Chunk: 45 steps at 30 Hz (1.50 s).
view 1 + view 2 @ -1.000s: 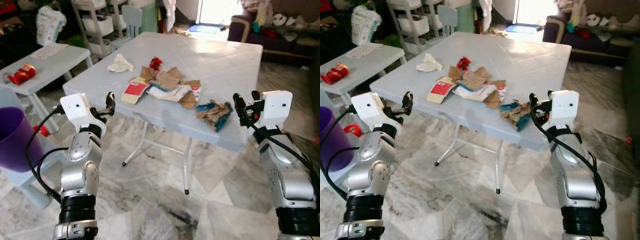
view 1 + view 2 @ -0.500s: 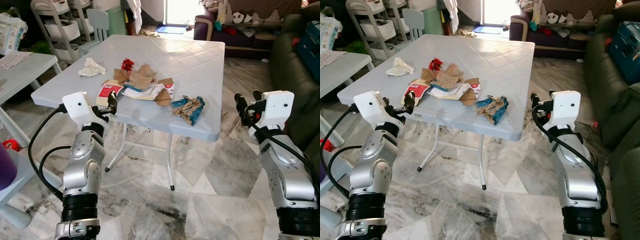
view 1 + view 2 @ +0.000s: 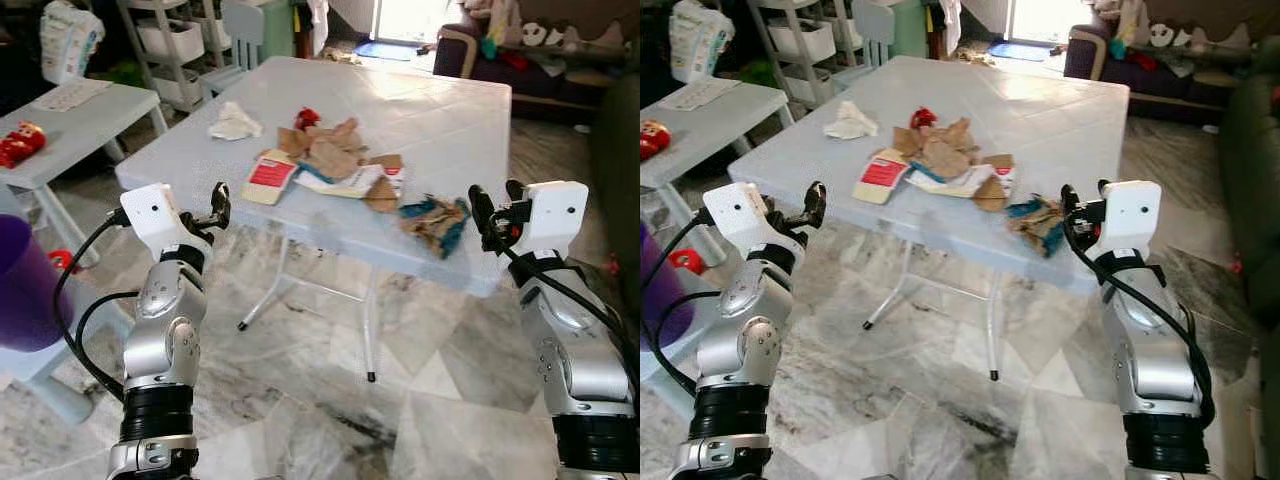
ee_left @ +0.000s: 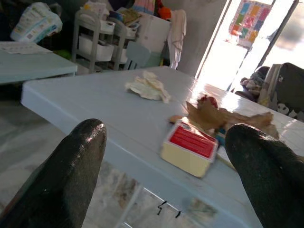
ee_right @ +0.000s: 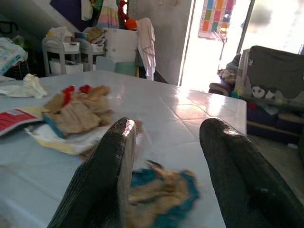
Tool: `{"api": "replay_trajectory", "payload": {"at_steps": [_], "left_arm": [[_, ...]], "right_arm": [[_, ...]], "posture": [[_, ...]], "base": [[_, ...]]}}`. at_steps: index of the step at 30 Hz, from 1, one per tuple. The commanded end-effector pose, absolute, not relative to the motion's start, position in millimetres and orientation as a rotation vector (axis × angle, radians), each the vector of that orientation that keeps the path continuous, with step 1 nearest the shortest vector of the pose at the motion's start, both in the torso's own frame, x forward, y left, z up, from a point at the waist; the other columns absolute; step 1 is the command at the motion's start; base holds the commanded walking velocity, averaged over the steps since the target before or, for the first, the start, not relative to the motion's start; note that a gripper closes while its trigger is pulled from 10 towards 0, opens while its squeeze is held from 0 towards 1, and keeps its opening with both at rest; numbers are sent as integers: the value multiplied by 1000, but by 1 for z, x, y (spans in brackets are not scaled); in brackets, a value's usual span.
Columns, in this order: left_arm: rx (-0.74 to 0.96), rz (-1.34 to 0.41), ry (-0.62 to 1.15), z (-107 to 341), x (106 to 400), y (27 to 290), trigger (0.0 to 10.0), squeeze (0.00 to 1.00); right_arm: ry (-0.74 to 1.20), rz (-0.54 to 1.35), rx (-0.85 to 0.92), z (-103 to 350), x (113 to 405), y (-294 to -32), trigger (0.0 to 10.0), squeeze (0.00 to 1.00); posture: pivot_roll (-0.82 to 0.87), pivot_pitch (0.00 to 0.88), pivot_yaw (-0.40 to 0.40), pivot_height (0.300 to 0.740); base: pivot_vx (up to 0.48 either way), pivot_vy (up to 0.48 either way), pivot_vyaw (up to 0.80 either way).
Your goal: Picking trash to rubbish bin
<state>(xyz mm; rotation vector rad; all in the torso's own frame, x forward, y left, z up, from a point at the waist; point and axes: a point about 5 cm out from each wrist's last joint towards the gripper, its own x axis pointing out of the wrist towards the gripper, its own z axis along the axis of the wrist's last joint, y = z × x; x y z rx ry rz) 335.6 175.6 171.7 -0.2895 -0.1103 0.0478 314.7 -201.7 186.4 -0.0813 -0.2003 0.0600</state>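
Trash sits on the pale blue counter (image 3: 450, 100) ahead of me: a crumpled white tissue (image 3: 235, 123), a red-and-yellow carton (image 3: 268, 180), torn brown cardboard (image 3: 335, 157), and a teal-and-tan wrapper wad (image 3: 433, 221) near the front edge. My left tool (image 3: 218, 205) and right tool (image 3: 492, 208) both hover short of the counter, fingers spread, holding nothing.

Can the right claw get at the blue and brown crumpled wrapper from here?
Probably yes: the right claw is open, level with the table edge, and the blue and brown wrapper lies just ahead, nothing between.
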Motion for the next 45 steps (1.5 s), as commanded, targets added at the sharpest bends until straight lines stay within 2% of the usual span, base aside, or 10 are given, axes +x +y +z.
{"api": "replay_trajectory", "payload": {"at_steps": [1, 9, 22, 32, 40, 45], "left_arm": [[-290, 55, -104, 173, 337, 178, 10000, 0], [-285, 55, -104, 173, 336, 177, 10000, 0], [-265, 44, -138, 177, 336, 177, 10000, 0], [-253, 47, -157, 182, 338, 181, 10000, 0], [-240, 58, -151, 180, 338, 183, 10000, 0], [-241, 45, -164, 181, 338, 181, 10000, 0]], "right_arm": [[-200, 53, -80, 186, 315, -201, 10000, 0], [-201, 52, -81, 186, 315, -202, 10000, 0], [-201, 44, -83, 187, 314, -203, 10000, 0], [-200, 38, -85, 187, 314, -205, 10000, 0], [-201, 40, -89, 187, 313, -205, 10000, 0], [-203, 42, -90, 188, 314, -204, 10000, 0]], "posture": [[-42, 50, 18, 740], [-44, 50, 17, 740], [-47, 51, 18, 740], [-52, 53, 19, 740], [-54, 57, 17, 740], [-52, 59, 14, 740]], "base": [[0, 480, 0], [0, 452, 0], [0, 0, 0], [0, 0, -693], [0, 0, 0], [309, 0, 0]]}}
